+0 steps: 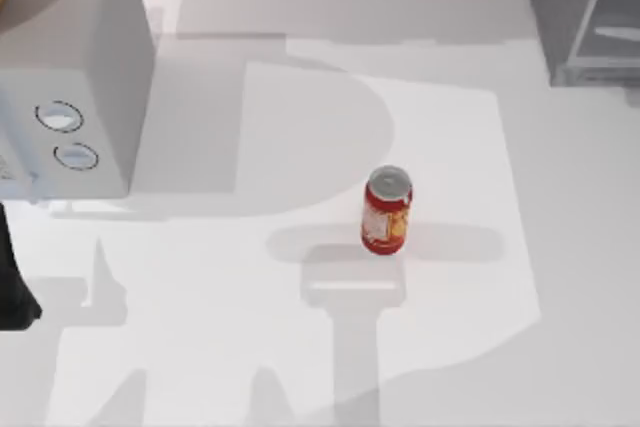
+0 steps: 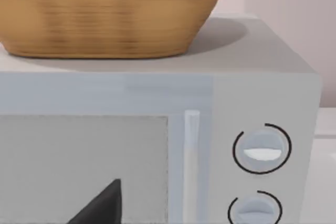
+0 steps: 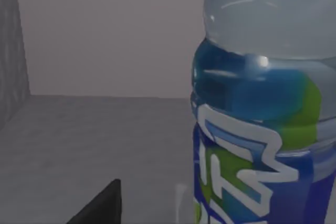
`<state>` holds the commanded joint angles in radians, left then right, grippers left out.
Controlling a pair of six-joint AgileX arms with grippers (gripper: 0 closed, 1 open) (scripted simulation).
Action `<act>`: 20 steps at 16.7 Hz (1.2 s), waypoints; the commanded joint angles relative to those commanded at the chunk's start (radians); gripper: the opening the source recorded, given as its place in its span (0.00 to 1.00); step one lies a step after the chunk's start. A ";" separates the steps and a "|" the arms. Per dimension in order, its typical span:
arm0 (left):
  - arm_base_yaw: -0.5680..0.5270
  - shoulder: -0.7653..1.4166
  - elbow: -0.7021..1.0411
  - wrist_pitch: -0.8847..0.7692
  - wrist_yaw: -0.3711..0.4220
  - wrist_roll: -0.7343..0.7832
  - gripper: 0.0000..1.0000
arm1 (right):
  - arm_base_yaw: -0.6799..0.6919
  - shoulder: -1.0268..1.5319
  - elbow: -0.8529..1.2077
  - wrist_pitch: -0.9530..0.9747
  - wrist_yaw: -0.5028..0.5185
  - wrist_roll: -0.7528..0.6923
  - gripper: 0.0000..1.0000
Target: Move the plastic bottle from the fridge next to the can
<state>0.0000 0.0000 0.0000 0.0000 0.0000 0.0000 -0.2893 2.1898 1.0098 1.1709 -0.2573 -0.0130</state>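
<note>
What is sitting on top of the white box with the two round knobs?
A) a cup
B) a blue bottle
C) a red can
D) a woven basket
D: the left wrist view shows a tan woven basket resting on the flat top of the white box, just above its two round dials, while the red can stands out on the table.

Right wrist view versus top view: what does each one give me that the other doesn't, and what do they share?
Right wrist view alone: the plastic bottle standing close up on a grey floor with grey walls around it, plus a dark finger tip. Top view alone: the can upright mid-table, the white box with two dials at the left. Shared: probably the fridge, seen from outside at the top view's right corner.
</note>
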 joint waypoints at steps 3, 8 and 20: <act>0.000 0.000 0.000 0.000 0.000 0.000 1.00 | 0.002 0.019 0.038 -0.015 0.005 0.000 1.00; 0.000 0.000 0.000 0.000 0.000 0.000 1.00 | 0.019 0.105 0.209 -0.098 0.024 -0.001 1.00; 0.000 0.000 0.000 0.000 0.000 0.000 1.00 | 0.029 0.148 0.298 -0.146 0.035 -0.002 0.62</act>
<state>0.0000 0.0000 0.0000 0.0000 0.0000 0.0000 -0.2604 2.3379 1.3080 1.0250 -0.2227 -0.0146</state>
